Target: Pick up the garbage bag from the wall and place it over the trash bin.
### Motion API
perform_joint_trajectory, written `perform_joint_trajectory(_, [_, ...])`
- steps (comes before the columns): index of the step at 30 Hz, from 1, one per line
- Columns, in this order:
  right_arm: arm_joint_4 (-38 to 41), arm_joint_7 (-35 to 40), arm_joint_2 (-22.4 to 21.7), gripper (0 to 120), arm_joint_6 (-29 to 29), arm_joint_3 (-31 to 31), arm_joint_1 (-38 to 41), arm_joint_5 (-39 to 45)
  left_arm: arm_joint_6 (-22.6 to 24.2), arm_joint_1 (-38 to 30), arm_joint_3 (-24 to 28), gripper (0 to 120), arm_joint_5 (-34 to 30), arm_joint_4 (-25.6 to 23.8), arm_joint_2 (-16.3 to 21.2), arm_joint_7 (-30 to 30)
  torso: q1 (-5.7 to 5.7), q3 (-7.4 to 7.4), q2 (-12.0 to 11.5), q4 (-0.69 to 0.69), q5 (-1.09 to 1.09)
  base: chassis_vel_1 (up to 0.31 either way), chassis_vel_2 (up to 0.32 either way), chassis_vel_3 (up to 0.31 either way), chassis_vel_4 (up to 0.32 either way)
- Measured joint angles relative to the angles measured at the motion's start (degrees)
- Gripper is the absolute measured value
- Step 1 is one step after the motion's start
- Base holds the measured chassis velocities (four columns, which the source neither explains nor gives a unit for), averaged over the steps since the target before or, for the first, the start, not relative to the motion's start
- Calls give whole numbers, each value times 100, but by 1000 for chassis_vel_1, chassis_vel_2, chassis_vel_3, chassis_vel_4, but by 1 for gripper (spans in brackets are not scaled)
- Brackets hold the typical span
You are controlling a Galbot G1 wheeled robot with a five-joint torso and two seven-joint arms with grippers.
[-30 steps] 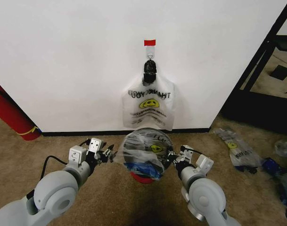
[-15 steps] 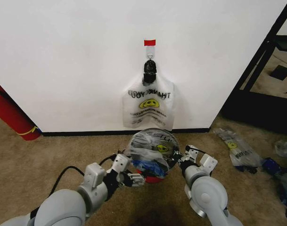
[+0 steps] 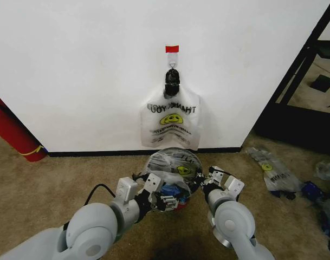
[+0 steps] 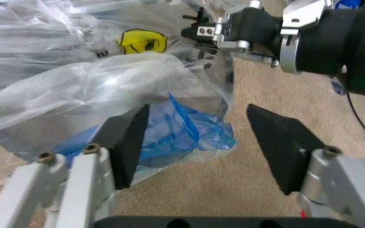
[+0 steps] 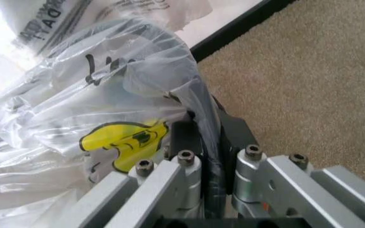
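The garbage bag [image 3: 174, 169], see-through with a yellow smiley and a blue patch, lies crumpled over the trash bin [image 3: 158, 161], which shows dark through the plastic below the wall [image 3: 78, 65]. My left gripper [image 3: 167, 199] is at the bin's near side. In the left wrist view it [image 4: 198, 142] is open, its black pads either side of the blue patch [image 4: 182, 128]. My right gripper [image 3: 200, 183] is at the bin's right side. In the right wrist view it [image 5: 201, 140] is shut on a fold of the garbage bag [image 5: 106, 109].
A whitish "THANK YOU" bag [image 3: 171, 122] hangs from the dark hook [image 3: 172, 80] under a red tape strip [image 3: 172, 49]. A red fire extinguisher [image 3: 10, 132] leans at the left. Flat bags [image 3: 273, 170] lie on the carpet at the right, by a black frame [image 3: 303, 70].
My left arm has swung from the bin's left side round to its front, and its gripper now sits at the bag's blue patch. The right gripper has stayed at the bag's right edge.
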Motion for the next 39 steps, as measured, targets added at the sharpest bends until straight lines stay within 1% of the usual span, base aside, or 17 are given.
perform_joint_trajectory(1, [-3,8,1,1,-1,0,12,0,-1,-27,63,54,0,28,-8,3,0,0,0,0,0,0,0,0,0])
perform_joint_trajectory(2, [-3,8,1,1,-1,0,12,0,-1,-27,63,54,0,28,-8,3,0,0,0,0,0,0,0,0,0])
perform_joint_trajectory(3, [-5,14,3,1,-1,-1,20,0,-3,-38,96,51,0,40,-9,6,0,0,0,0,0,0,0,0,0])
perform_joint_trajectory(4, [-8,25,11,1,-2,-4,41,2,-6,-55,161,44,0,66,-11,16,0,0,0,0,0,0,0,0,0])
perform_joint_trajectory(5, [-9,34,17,1,-2,-7,50,3,-8,-58,184,42,2,80,-11,20,0,0,0,0,0,0,0,0,0])
perform_joint_trajectory(9, [-4,78,60,1,-8,-34,91,12,-22,-57,250,24,19,151,-15,23,0,0,0,1,0,0,0,0,0])
perform_joint_trajectory(10, [-4,78,60,1,-8,-34,91,12,-22,-57,250,24,19,151,-15,23,0,0,0,1,0,0,0,0,0])
perform_joint_trajectory(13, [-4,85,74,1,-10,-43,105,12,-101,-51,250,11,20,178,-36,4,0,-1,0,0,0,0,0,0,0])
perform_joint_trajectory(17, [-18,87,70,1,-10,-43,109,10,-132,-6,239,0,22,178,-17,-8,0,0,0,0,-1,0,0,0,0])
perform_joint_trajectory(20, [-23,86,69,1,-10,-42,124,10,-141,57,197,0,30,160,4,-43,0,-1,0,0,0,0,0,0,0])
perform_joint_trajectory(24, [-52,96,76,1,-2,-42,149,9,-170,235,-3,0,41,69,49,-78,0,0,0,0,-1,0,0,0,0])
perform_joint_trajectory(27, [-83,132,126,1,32,9,196,40,-209,539,-263,0,68,-135,121,-80,0,-1,0,1,0,0,0,0,0])
perform_joint_trajectory(31, [-64,198,170,1,36,101,210,141,-248,741,-339,0,173,-182,118,-72,0,-1,0,2,0,0,0,0,0])
perform_joint_trajectory(34, [40,295,200,1,31,241,176,235,-284,885,-312,0,343,-60,-2,-47,0,-1,0,0,0,0,0,0,0])
perform_joint_trajectory(36, [178,370,208,1,31,363,83,298,-317,886,-103,0,592,186,-145,57,0,-1,0,0,1,0,0,0,0])
perform_joint_trajectory(37, [178,370,208,1,31,363,83,298,-317,886,-103,0,592,186,-145,57,0,-1,0,0,1,0,0,0,0])
perform_joint_trajectory(39, [297,408,196,1,33,446,14,347,-363,865,124,0,848,527,-327,120,0,-1,0,-2,-1,0,0,0,0])
